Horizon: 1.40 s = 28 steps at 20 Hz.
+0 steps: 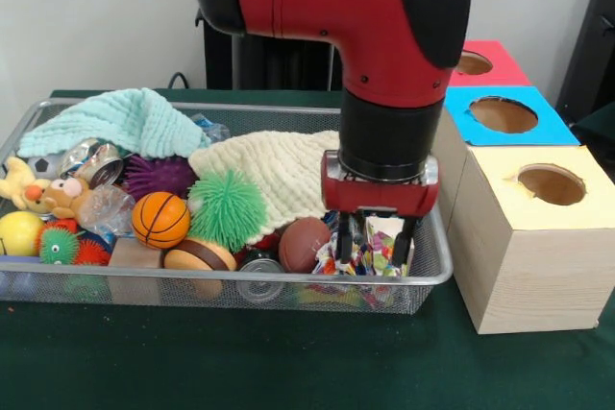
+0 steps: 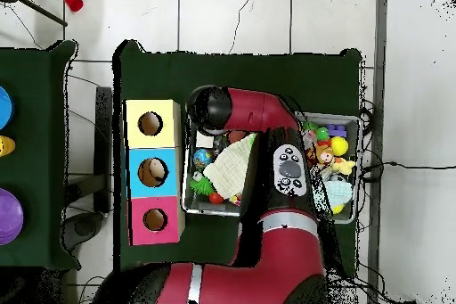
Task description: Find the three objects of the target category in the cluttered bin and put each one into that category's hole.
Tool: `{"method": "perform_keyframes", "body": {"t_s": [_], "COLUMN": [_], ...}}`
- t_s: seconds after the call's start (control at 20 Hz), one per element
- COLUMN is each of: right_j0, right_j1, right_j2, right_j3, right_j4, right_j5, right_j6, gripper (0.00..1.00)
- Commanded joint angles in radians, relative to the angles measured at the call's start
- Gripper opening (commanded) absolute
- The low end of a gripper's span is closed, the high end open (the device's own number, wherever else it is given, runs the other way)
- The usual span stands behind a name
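The wire mesh bin (image 1: 240, 280) lies on the green table, full of toys. My gripper (image 1: 377, 245) reaches down into its right end, next to the boxes. It is open, with one finger (image 1: 344, 237) on each side of a white bundle with multicolour spots (image 1: 373, 249). I see no other such bundle; the clutter may hide them. The yellow-surround hole (image 1: 550, 183) tops the nearest wood box (image 1: 538, 276), right of the bin. In the overhead view the arm (image 2: 267, 131) covers the gripper and bundle; the yellow hole (image 2: 150, 123) lies left of the bin (image 2: 214, 213).
A cream knitted cloth (image 1: 269, 170), green spiky ball (image 1: 227, 210), orange basketball (image 1: 159, 219), brown football (image 1: 304, 243), purple spiky ball (image 1: 159, 175), mint cloth (image 1: 125, 122) and cans fill the bin. Blue-surround (image 1: 503, 114) and red-surround (image 1: 471, 62) holes sit behind the yellow box.
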State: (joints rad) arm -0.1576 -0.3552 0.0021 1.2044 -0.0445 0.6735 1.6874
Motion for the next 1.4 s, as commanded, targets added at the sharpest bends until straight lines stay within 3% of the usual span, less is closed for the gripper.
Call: {"method": "perform_keyframes", "body": {"t_s": [0.05, 0.45, 1.0, 1.05, 1.4], "right_j0": [-0.001, -0.013, -0.018, -0.013, 0.023], "right_j1": [0.101, 0.169, 0.164, 0.163, 0.152], "right_j2": [-0.052, -0.030, 0.010, 0.003, -0.055], "right_j3": [0.009, 0.005, 0.001, -0.004, -0.054], "right_j4": [0.018, 0.061, 0.107, 0.109, 0.068], "right_j5": [-0.071, -0.064, -0.054, -0.056, -0.052], "right_j6": [0.279, 0.267, 0.198, 0.199, 0.187], "gripper": [1.00, 1.00, 1.00, 0.00, 0.00]}}
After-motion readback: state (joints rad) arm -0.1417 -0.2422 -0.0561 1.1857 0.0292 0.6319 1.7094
